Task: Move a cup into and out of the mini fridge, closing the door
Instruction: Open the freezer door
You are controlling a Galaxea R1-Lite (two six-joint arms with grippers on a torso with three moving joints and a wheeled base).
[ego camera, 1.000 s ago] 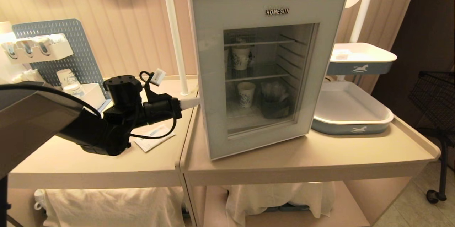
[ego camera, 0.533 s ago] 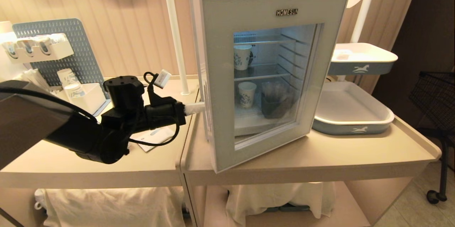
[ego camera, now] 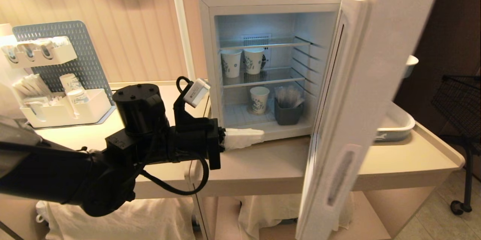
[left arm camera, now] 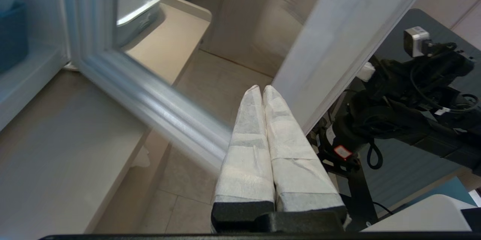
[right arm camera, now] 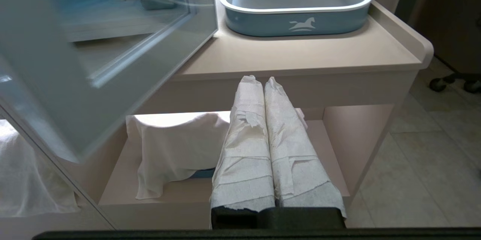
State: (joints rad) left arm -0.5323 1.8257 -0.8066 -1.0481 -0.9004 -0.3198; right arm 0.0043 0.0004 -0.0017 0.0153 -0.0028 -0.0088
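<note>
The door (ego camera: 360, 112) has swung wide since a moment ago. The left pincer (ego camera: 259, 135), pressed shut and empty, hovers over the surface (ego camera: 278, 165) before the open fridge (ego camera: 263, 3). Right pincer (right arm camera: 259, 80) shut, parked low. No foil-lidded cup is visible; loading can begin.

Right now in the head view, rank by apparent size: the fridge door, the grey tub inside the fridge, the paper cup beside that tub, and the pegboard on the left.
1. Fridge door, though it swings nearest the camera.
2. Pegboard.
3. Grey tub.
4. Paper cup, only slightly smaller than the tub; those two are close.
</note>
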